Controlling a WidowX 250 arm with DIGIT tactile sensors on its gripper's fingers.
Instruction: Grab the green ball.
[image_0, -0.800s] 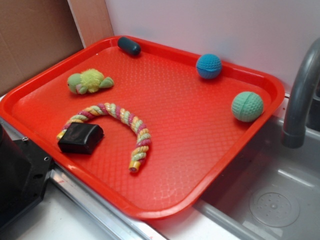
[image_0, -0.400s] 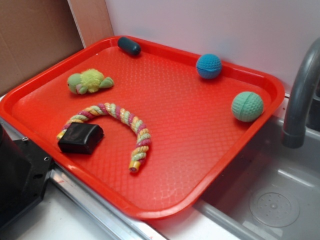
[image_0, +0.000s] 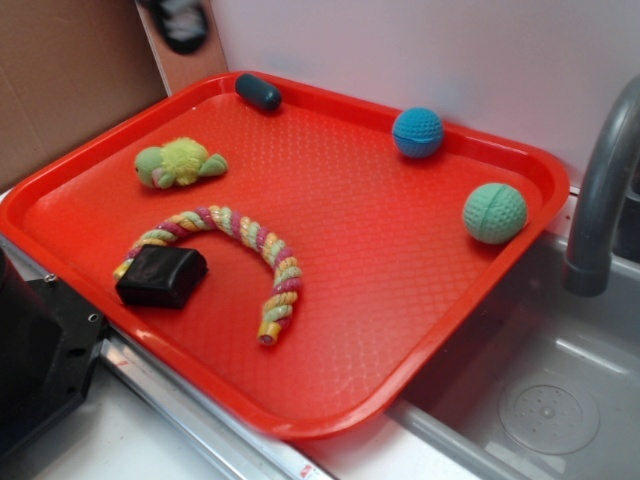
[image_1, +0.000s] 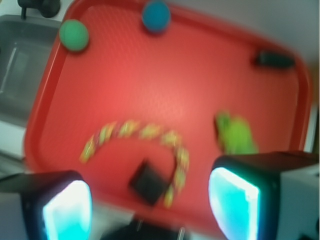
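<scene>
The green ball (image_0: 494, 212) rests on the red tray (image_0: 330, 425) close to its right rim; the blurred wrist view shows this ball (image_1: 74, 35) at the upper left. My gripper (image_0: 180, 22) appears as a dark blur at the top left of the exterior view, high above the tray's far left corner and far from the ball. From the wrist, the gripper (image_1: 150, 207) is open, its jaws wide apart with nothing between them.
On the tray also lie a blue ball (image_0: 417, 132), a fuzzy yellow-green plush toy (image_0: 178, 162), a striped rope (image_0: 240, 250), a black block (image_0: 160, 276) and a dark capsule (image_0: 258, 91). A grey faucet (image_0: 600, 190) and sink (image_0: 540, 400) stand to the right.
The gripper has come into the exterior view at the top left, where it did not show before. Nothing on the tray has moved.
</scene>
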